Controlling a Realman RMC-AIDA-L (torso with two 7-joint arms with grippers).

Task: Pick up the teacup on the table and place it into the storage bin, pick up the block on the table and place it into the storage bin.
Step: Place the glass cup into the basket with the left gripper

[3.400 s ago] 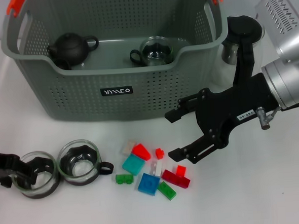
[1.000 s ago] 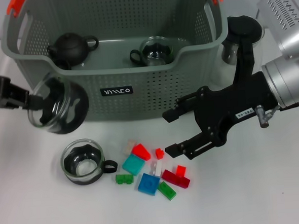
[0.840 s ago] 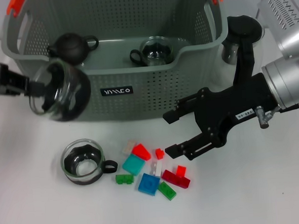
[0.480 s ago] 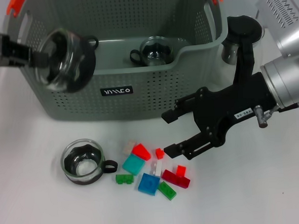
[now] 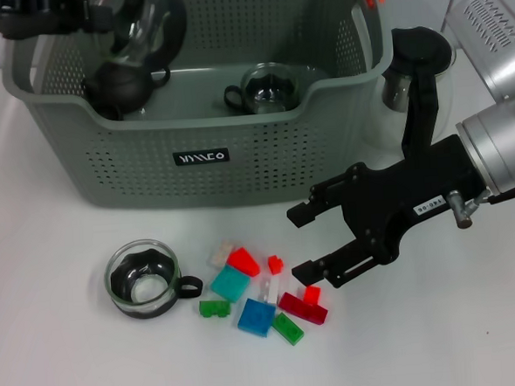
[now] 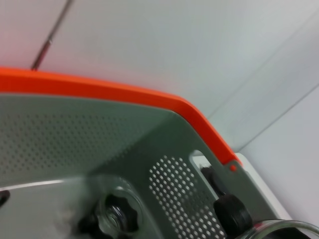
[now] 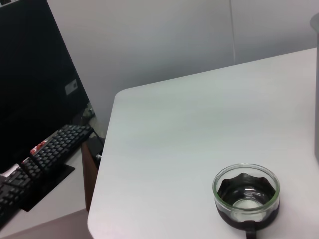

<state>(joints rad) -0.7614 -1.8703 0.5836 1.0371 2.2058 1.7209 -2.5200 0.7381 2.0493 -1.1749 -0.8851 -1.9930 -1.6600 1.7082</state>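
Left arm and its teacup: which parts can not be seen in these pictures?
- Left tool, head view: fingers cut by the top edge and blurred.
- Held teacup, head view: blurred, top cut off.
- Left wrist view: shows the storage bin, the wall and only part of the held teacup; own fingers absent.

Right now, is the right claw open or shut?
Open. In the head view the right claw hangs over the blocks on the table, its two fingers spread apart with nothing between them.

Bright, even light w/ soft shadows; lifted teacup [image 5: 147, 25] motion-blurred, left wrist view out of focus.
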